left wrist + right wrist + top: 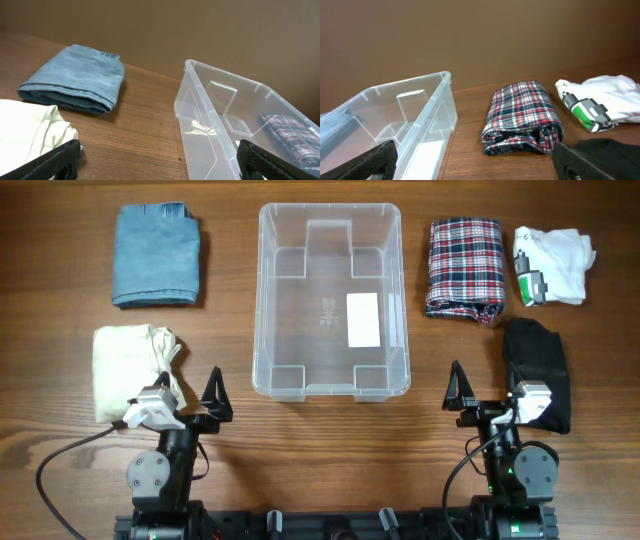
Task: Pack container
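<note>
- The container (315, 330) sits at the centre of the table, lengthwise away from the robot. It is empty, with only a white label (363, 320) on its clear base.
- Five folded garments ring it. On the left are a blue denim piece (156, 255) at the far side and a cream cloth (130, 370) nearer the arm.
- On the right are a plaid shirt (464, 267) just beside the bin wall and a white garment with a green print (553, 266) beyond it. A black item (535, 370) lies close to the arm.
- The left gripper (159, 147) has its jaws spread as wide as they go and nothing between them. It hangs well above the table, just left of the near left corner of the bin, with the cream cloth at its left finger.
- The right gripper (474, 147) is the same: fully spread, empty, and parked off the near right corner, with the black item beside it.
- As for the step, packing looks not yet begun. This reads as the very start, with a first garment to be chosen.
- The next move probably calls for one arm to swing out over its nearest pile, the cream cloth for the left or the black item for the right. It would then drop with the jaws astride a thick fold.
- The pinch needs to take all the layers, or the bundle may unfold on the lift and snag the rim.
</note>
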